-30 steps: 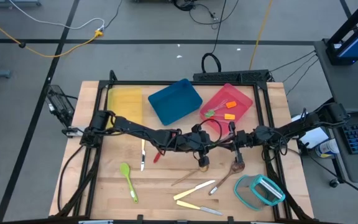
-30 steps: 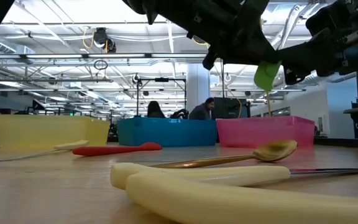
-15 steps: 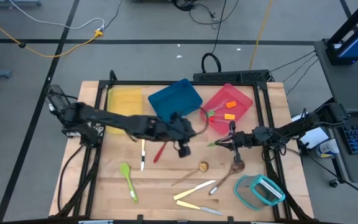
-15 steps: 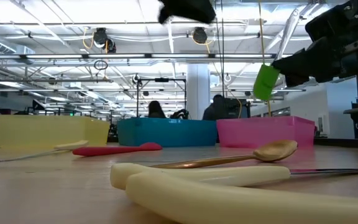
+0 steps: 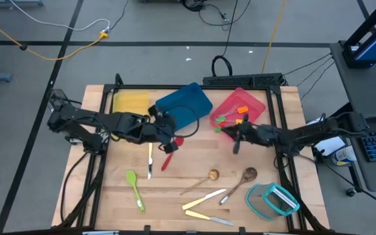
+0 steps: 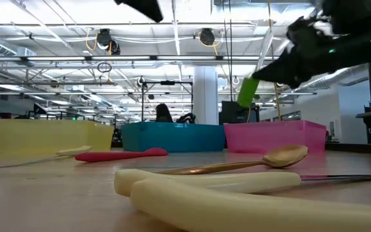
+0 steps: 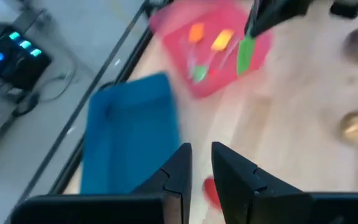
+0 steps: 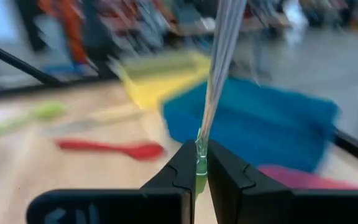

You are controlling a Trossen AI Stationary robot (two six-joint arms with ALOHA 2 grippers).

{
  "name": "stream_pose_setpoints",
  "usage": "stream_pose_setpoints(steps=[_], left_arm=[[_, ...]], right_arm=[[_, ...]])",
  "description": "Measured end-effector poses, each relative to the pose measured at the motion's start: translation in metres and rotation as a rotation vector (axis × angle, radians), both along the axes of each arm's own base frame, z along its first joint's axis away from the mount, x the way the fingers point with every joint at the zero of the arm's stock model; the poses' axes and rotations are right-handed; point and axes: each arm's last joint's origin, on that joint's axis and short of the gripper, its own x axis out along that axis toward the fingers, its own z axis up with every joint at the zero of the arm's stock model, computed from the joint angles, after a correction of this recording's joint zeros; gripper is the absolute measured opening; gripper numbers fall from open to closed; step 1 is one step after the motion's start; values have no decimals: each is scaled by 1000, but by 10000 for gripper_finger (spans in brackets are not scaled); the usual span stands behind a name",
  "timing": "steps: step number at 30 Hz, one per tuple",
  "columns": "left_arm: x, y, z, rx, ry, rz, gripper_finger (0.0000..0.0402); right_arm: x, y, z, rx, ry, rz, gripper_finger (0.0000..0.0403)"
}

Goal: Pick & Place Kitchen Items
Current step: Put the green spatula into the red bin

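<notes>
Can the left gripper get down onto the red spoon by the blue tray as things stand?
Probably yes. The left gripper hangs almost over the red spoon, jaws a little apart and empty. The spoon lies alone on the table, and the right gripper, shut on the green utensil, is off by the pink tray.

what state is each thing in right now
right claw: shut on green utensil, up in the air by the pink tray
left claw: narrow gap, holding nothing
red spoon: flat on table
clear container: on its side
blue tray: flat on table, turned at an angle
</notes>
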Motion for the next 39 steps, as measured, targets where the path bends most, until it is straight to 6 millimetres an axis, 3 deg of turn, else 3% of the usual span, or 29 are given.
stream_pose_setpoints(steps=[6,9,12,18,28,39], left_arm=[[-13,7,-31,66,107,101,67],[-20,13,-49,50,115,109,67],[-34,18,-71,23,136,116,67],[-60,30,-92,-62,-16,85,67],[-98,44,-116,-144,-174,84,67],[-101,45,-119,-169,-190,91,67]], right_arm=[[7,-37,10,119,230,-216,21],[3,-53,12,167,225,-290,24],[-2,-66,11,275,198,-256,24],[-19,-84,-7,416,215,-313,23],[-46,-94,-38,596,222,-428,26],[-52,-92,-47,569,185,-394,55]])
